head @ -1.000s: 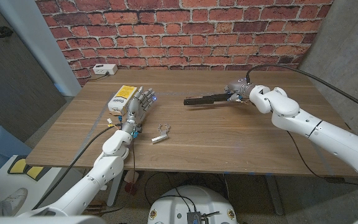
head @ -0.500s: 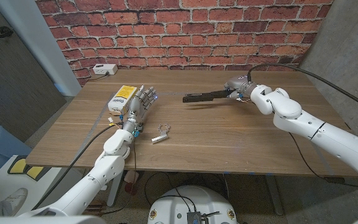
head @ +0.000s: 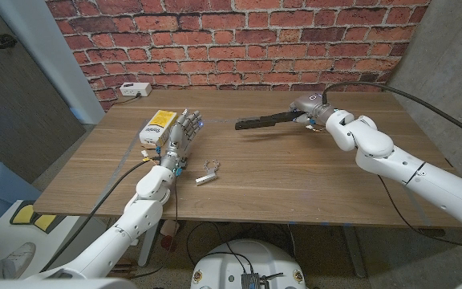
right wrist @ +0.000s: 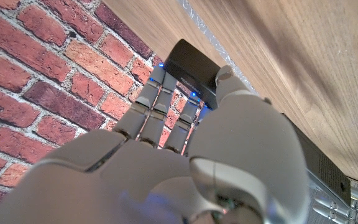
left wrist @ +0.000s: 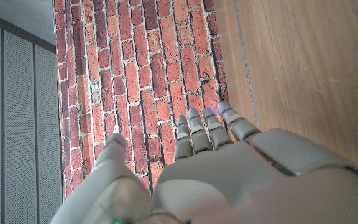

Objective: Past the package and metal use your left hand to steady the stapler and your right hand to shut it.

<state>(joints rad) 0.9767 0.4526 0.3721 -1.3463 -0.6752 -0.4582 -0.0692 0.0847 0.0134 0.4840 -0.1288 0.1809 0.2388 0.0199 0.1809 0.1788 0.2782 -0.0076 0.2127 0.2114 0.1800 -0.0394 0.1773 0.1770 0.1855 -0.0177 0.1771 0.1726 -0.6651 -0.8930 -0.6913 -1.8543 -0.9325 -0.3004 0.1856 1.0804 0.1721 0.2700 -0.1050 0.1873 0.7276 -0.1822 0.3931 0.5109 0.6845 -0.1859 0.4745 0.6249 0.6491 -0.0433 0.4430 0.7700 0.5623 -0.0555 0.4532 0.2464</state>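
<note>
Right hand: I see my right hand (head: 307,110) raised over the far right part of the worktop (head: 295,172), its fingers (right wrist: 166,102) and thumb closed around the rear end of the stapler (head: 265,122).
Stapler: black, held in the air above the worktop, its long body pointing toward the robot's left; the wrist view shows the dark body (right wrist: 194,71) running between thumb and fingers.
Left hand: my left hand (head: 179,136) is held above the left part of the worktop with fingers (left wrist: 197,130) spread and pointing forward, holding nothing; it is well apart from the stapler.
Package: a yellow and white package (head: 156,128) lies just beside the left hand, on its outer side; I cannot tell whether they touch.
Metal: a small metal piece (head: 207,175) lies on the worktop near the left wrist, toward the middle.
Background: a white box (head: 135,90) with a cable sits at the far left corner, against the brick wall (head: 239,40).
</note>
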